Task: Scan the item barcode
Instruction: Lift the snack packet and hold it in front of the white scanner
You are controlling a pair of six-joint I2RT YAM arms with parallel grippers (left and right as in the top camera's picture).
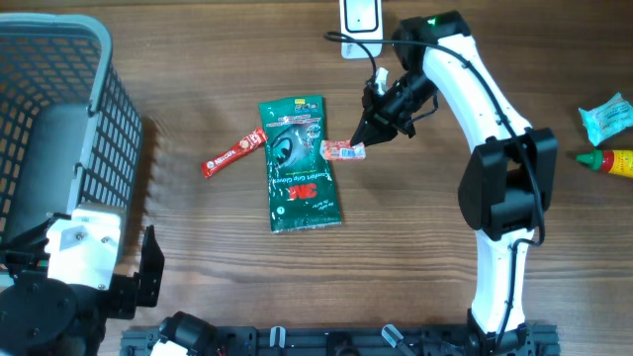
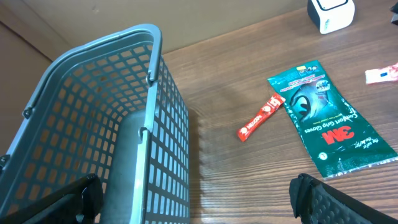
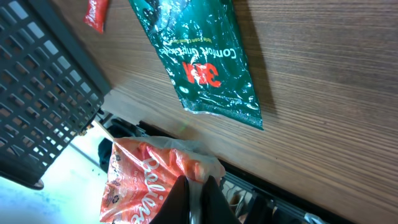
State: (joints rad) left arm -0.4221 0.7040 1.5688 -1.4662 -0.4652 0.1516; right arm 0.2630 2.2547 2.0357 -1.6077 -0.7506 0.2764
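My right gripper (image 1: 370, 134) hangs over the table's middle, shut on the edge of a small orange-red snack packet (image 1: 343, 150). In the right wrist view the packet (image 3: 138, 180) droops left of the pinched fingertips (image 3: 211, 199), white lettering facing the camera. A white scanner (image 1: 359, 20) stands at the table's far edge, just behind that gripper; the left wrist view shows the scanner (image 2: 331, 14) at top right. My left gripper (image 2: 199, 202) is open and empty at the near left, beside the basket.
A grey mesh basket (image 1: 59, 109) fills the left side. A green 3M glove pack (image 1: 299, 163) and a red sachet (image 1: 232, 153) lie mid-table. A teal packet (image 1: 605, 117) and a yellow bottle (image 1: 611, 161) sit at the right edge.
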